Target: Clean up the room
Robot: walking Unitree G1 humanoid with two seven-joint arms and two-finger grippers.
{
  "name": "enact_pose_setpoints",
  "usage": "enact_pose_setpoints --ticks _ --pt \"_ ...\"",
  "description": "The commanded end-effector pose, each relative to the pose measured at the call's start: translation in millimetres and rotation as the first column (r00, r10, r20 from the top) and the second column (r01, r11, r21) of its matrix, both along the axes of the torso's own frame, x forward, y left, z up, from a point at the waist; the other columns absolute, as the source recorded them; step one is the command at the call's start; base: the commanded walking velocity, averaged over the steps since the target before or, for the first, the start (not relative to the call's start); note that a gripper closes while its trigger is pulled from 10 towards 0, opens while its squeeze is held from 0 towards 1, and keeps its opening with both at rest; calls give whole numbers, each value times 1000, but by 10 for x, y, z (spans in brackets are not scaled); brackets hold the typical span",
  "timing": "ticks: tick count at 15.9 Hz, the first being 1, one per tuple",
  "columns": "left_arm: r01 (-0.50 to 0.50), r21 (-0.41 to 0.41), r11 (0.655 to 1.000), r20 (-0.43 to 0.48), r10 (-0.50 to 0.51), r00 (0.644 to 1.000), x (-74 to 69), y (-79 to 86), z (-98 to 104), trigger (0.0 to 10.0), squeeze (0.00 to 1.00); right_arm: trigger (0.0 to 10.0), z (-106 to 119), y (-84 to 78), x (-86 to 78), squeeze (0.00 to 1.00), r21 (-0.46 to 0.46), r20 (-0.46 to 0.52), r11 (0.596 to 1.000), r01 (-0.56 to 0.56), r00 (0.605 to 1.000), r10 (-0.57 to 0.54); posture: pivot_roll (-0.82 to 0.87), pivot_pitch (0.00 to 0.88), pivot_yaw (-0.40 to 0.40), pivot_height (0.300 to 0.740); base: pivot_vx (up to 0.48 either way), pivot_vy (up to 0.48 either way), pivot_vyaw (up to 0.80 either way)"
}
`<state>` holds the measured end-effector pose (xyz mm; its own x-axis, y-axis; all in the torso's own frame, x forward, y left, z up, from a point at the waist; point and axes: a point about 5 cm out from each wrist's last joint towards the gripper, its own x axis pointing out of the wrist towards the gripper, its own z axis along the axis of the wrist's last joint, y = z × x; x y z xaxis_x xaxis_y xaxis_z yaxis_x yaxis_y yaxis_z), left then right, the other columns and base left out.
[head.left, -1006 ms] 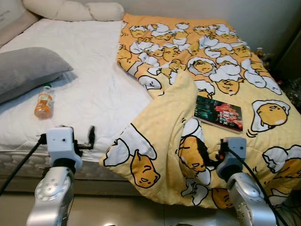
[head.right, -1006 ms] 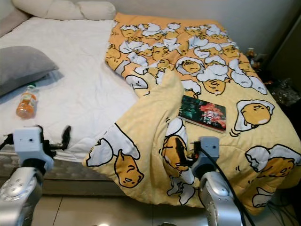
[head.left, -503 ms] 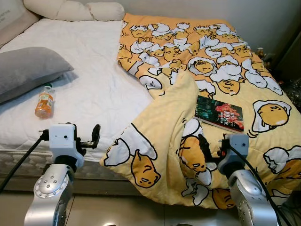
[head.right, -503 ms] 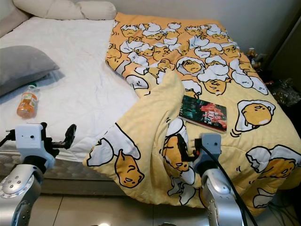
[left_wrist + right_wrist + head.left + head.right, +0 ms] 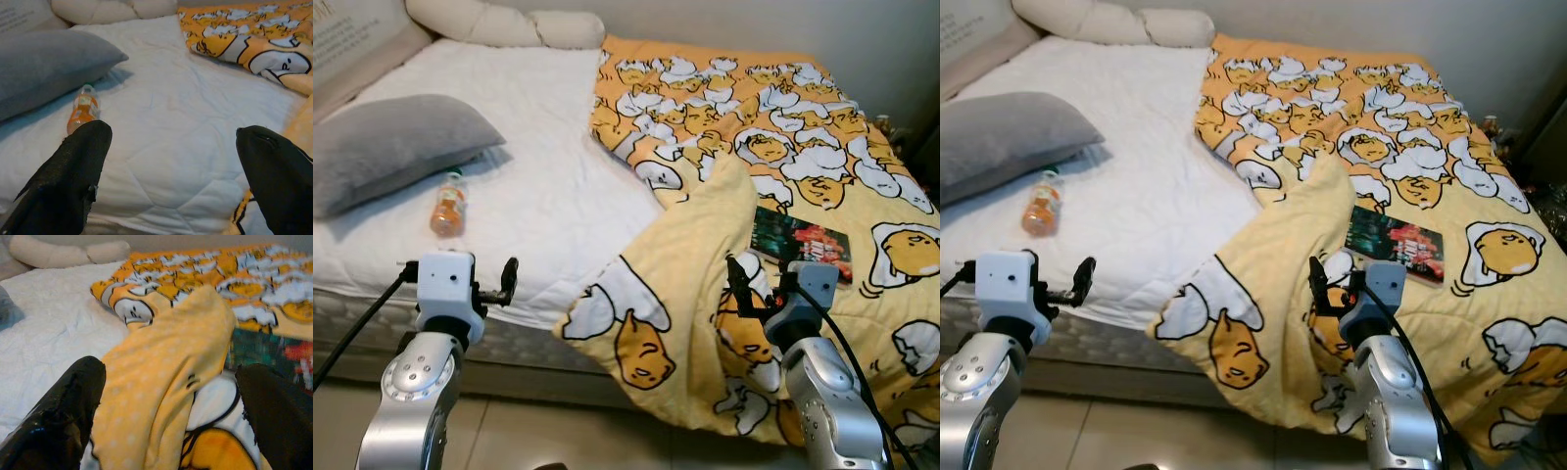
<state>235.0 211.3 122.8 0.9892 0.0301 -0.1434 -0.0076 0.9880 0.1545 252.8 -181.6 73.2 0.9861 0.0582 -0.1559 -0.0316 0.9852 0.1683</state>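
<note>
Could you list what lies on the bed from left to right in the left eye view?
Grey pillow → orange drink bottle → bare white quilted mattress → folded-over corner of the yellow cartoon-print blanket → dark paperback book.

a white-sheeted bed [image 5: 558,186] stands against a pale wall [image 5: 862,29].

Soft even light, wrist views blurry

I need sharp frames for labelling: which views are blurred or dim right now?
Both eye views are sharp and evenly lit; the bottle and book read clearly. Left wrist view is dimmer but fairly sharp. Right wrist view is soft throughout: blanket print and the near fingers are smeared.
</note>
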Motion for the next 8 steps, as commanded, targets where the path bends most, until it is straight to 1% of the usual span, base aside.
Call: enact_pose_setpoints --ticks 1,2,6,8 --pt "-1 5 1000 -14 2 1000 25 21 -3 10000 0 10000 -26 -41 4 1000 -12 -19 1000 13 1000 -13 17 0 -18 740 0 319 0" --pt "4 8 1000 -15 -4 1000 25 19 -2 10000 0 10000 -21 -37 8 1000 -38 -13 999 10 1000 -10 17 0 -17 740 0 337 0" --pt "-3 -2 1000 -22 2 1000 -7 3 -15 10000 0 10000 -17 -26 -32 1000 -39 -20 999 -5 1000 4 15 0 -28 740 0 386 0" --pt "-32 -12 999 -28 32 999 -28 11 -50 10000 0 10000 -24 -14 -58 1000 -53 -28 998 -16 999 15 13 0 -39 740 0 398 0"
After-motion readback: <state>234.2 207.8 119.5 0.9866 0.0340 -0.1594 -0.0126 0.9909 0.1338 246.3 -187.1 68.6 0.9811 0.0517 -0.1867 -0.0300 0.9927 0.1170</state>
